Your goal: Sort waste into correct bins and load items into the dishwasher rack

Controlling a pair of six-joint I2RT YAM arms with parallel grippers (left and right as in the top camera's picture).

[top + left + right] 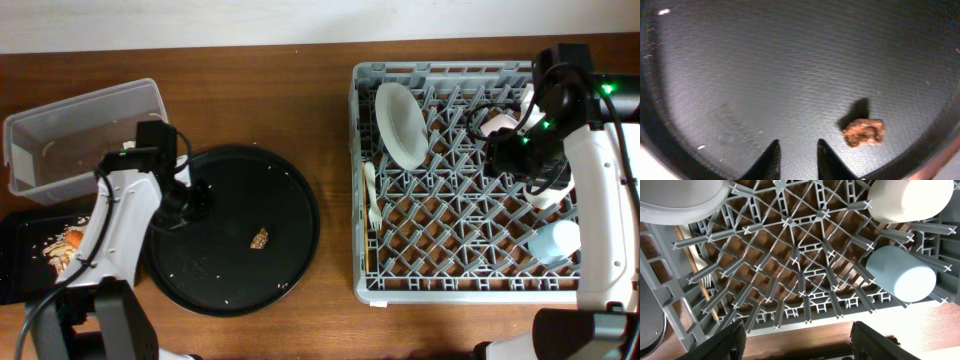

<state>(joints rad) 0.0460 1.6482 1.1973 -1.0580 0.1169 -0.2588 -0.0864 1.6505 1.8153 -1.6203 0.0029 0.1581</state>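
1. The left gripper (797, 161) hangs over the round black tray (765, 65), its jaws slightly parted and empty. A small brown bit (864, 132) lies on the tray close by.
2. The flat black tray (15, 280) holds a carrot (74, 240) and pale shreds (58, 257), and the clear tub (85, 135) sits beside it.
3. The right gripper (800, 342) is spread wide and empty above the dishwasher rack (790, 255).
4. The rack holds a white plate (680, 200), a plastic fork (702, 275), a light blue cup (902, 272) on its side and a white vessel (907, 200).
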